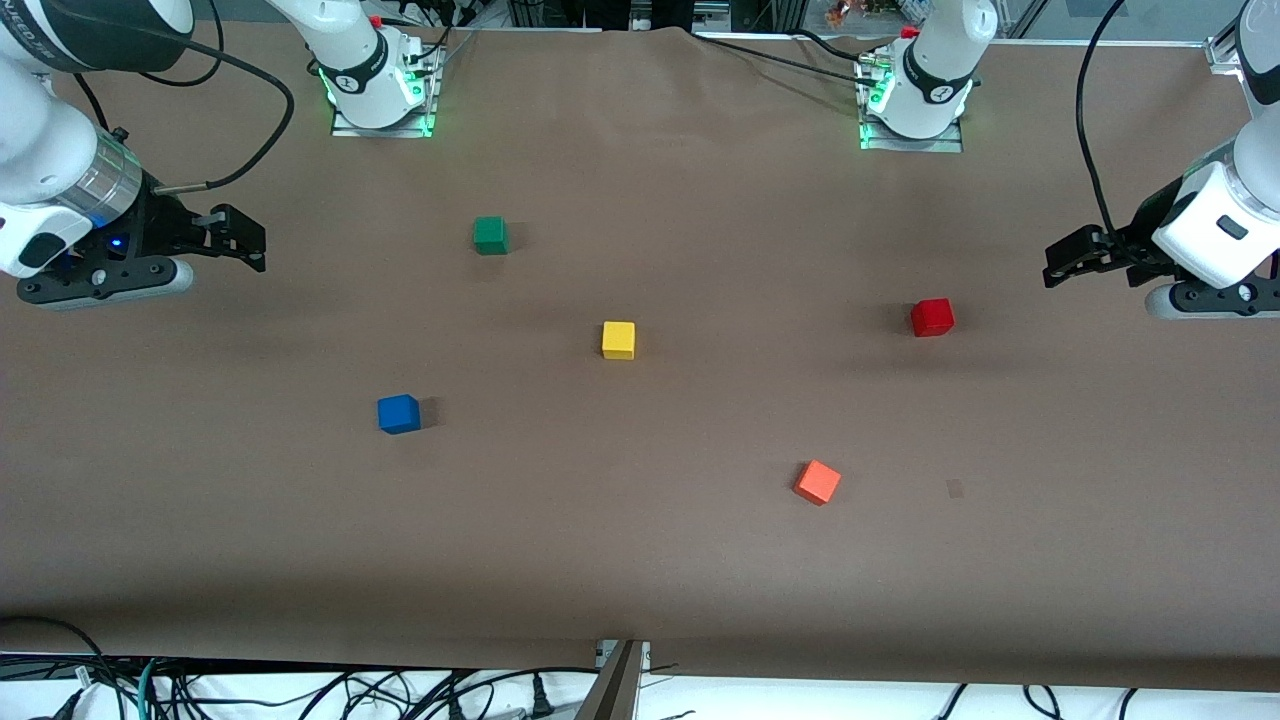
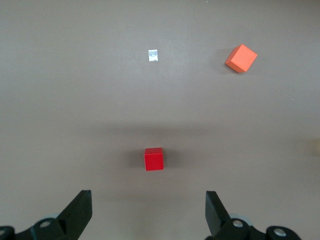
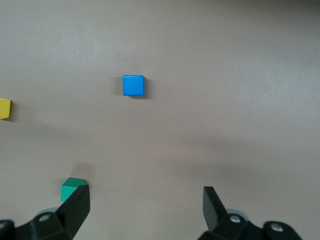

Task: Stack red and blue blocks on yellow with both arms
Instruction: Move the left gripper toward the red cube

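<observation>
Matte cubes (image 1: 618, 340) on brown paper (image 1: 640, 560).

Yellow cube (image 1: 618, 339) sits mid-table between blue cube (image 1: 398, 413) and red cube (image 1: 931, 317), all apart.

We see two white arms, the right arm (image 1: 60, 150) and the left arm (image 1: 1225, 200), each with dark grey bands at the joints. Black cables loop from their upper links. Each base sits on a metal plate and glows green at its foot; a black ring with a white mark circles each base column. The right arm's wrist carries a silvery ring and a small blue light. The right gripper (image 1: 240, 238) and the left gripper (image 1: 1065, 262) are black, with two wedge-shaped fingers (image 2: 80, 210) and round silver screw heads.
</observation>
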